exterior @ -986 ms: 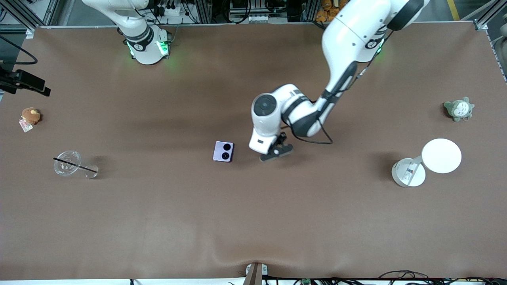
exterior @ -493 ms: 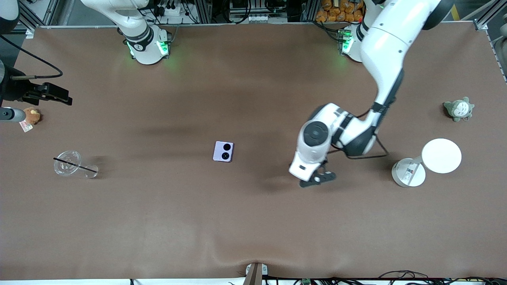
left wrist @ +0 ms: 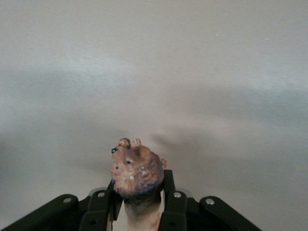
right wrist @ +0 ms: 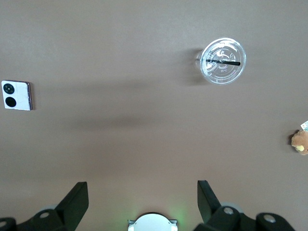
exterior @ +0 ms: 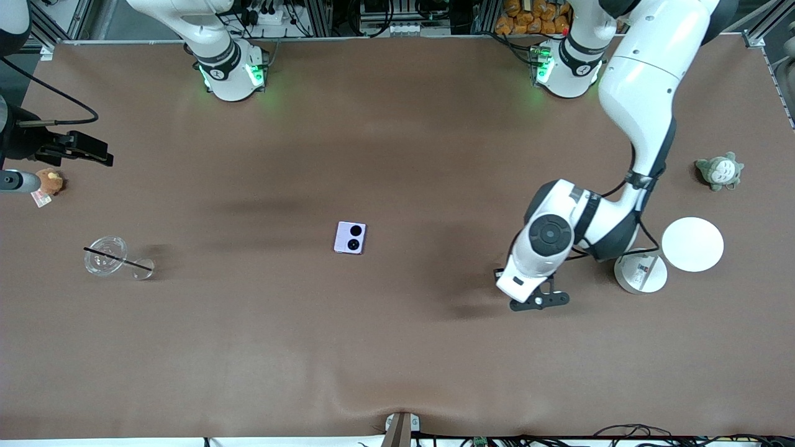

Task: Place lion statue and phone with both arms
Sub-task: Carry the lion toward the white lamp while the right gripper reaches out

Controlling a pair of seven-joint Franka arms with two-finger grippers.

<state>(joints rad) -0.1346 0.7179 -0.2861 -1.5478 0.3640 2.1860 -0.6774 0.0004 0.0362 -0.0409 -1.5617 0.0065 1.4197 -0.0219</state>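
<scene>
Left wrist view shows lion [left wrist: 137, 175] pinched in left pincer [left wrist: 139, 204], hidden in front view, phone [exterior: 350, 238] on counter [exterior: 397, 347], right pincer [right wrist: 143, 199] spread, waiting above.

The phone [exterior: 350, 238] lies on the table [exterior: 397, 347] midway between its ends. Toward the right arm's end sits a lidded cup with a straw [exterior: 107, 255], and the round plush toy [exterior: 48, 182] lies farther from the front camera than it. Toward the left arm's end, the left gripper [exterior: 539, 301] holds the lion statue [left wrist: 136, 172] over bare table, beside the round-based stand [exterior: 640, 270], itself just beside a disc [exterior: 692, 244]. The plush creature [exterior: 718, 171] lies farther from the front camera than the disc.
</scene>
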